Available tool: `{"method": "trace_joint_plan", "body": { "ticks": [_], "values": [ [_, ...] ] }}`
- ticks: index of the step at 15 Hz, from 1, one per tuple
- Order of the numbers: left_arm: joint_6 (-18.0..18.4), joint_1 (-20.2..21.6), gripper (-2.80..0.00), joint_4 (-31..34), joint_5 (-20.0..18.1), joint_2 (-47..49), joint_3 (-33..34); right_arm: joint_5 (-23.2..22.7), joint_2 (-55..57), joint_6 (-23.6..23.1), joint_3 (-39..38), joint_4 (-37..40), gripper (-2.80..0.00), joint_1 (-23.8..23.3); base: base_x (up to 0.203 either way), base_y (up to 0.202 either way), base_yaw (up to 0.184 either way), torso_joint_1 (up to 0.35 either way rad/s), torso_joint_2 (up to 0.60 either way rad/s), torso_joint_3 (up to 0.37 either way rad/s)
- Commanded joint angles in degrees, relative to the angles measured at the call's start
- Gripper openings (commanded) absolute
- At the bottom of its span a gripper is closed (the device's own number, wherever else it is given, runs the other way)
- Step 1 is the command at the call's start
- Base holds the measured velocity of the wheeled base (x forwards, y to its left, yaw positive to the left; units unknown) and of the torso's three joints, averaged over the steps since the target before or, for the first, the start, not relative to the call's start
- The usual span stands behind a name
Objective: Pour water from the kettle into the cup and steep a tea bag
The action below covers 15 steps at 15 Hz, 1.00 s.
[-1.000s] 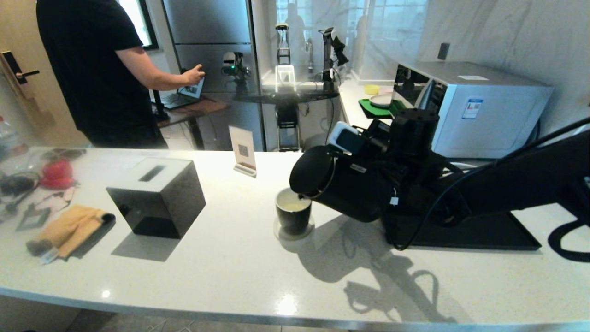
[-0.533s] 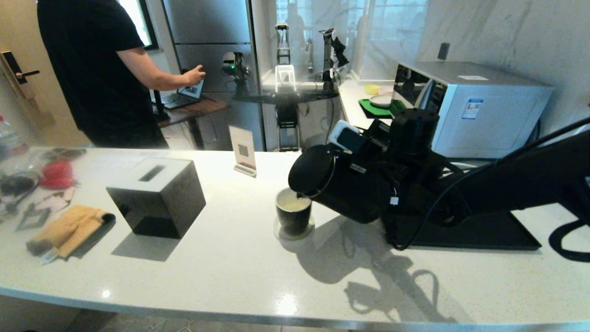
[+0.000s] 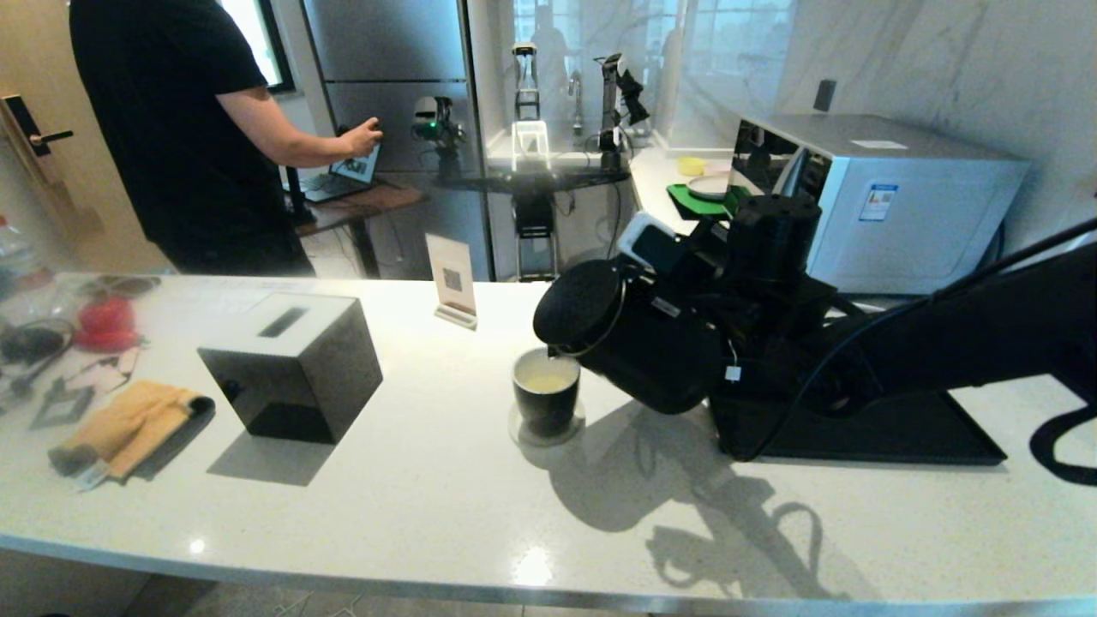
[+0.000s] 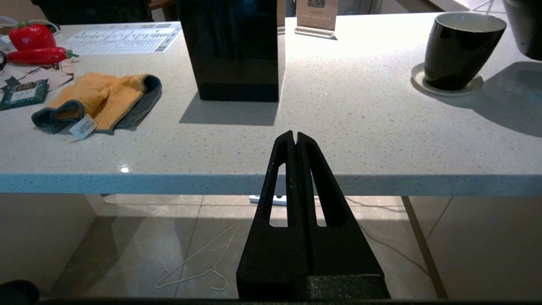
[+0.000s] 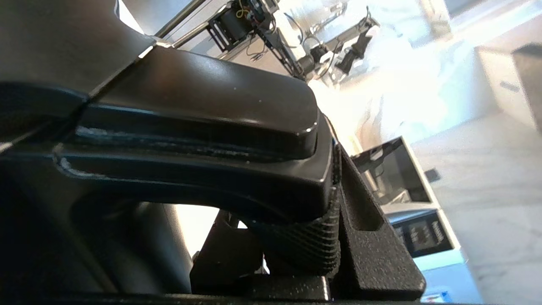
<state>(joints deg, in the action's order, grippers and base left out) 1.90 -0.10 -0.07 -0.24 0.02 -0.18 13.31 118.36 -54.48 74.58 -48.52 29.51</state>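
The matte black kettle (image 3: 638,343) hangs tipped over above the counter, its spout just above the far rim of the cup (image 3: 546,394). My right gripper (image 5: 292,224) is shut on the kettle's loop handle (image 5: 203,140). The cup is glossy black with a white inside and stands on a round pale coaster (image 3: 548,431). Pale yellowish water (image 3: 546,382) lies in it. The cup (image 4: 459,51) also shows in the left wrist view. My left gripper (image 4: 295,137) is parked shut and holding nothing, at the counter's front edge. I cannot make out the tea bag.
A black cube box (image 3: 291,364) stands left of the cup, with an orange cloth (image 3: 128,428) further left. A card stand (image 3: 452,278) is behind. A black tray (image 3: 866,433) and a microwave (image 3: 874,201) are on the right. A person (image 3: 171,128) stands beyond the counter.
The kettle has shifted slightly with my right arm, and its spout is still just above the cup's rim. The left arm has not moved.
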Motion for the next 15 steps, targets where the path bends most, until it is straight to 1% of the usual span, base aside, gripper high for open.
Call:
{"method": "trace_joint_plan", "body": {
  "ticks": [1,8,15],
  "values": [
    [0.0,0.0,-2.80,0.0,0.0,0.0,0.0,0.1,-0.6,0.2,0.0,0.4,-2.80,-0.5,0.000,0.000,0.000,0.000,0.00,0.000],
    [0.0,0.0,-2.80,0.0,0.0,0.0,0.0,0.2,-2.4,6.1,0.5,4.3,-2.80,-3.8,0.000,0.000,0.000,0.000,0.00,0.000],
    [0.0,0.0,-2.80,0.0,0.0,0.0,0.0,0.3,-4.7,17.1,2.4,9.6,-2.80,-6.9,0.000,0.000,0.000,0.000,0.00,0.000]
  ]
}}
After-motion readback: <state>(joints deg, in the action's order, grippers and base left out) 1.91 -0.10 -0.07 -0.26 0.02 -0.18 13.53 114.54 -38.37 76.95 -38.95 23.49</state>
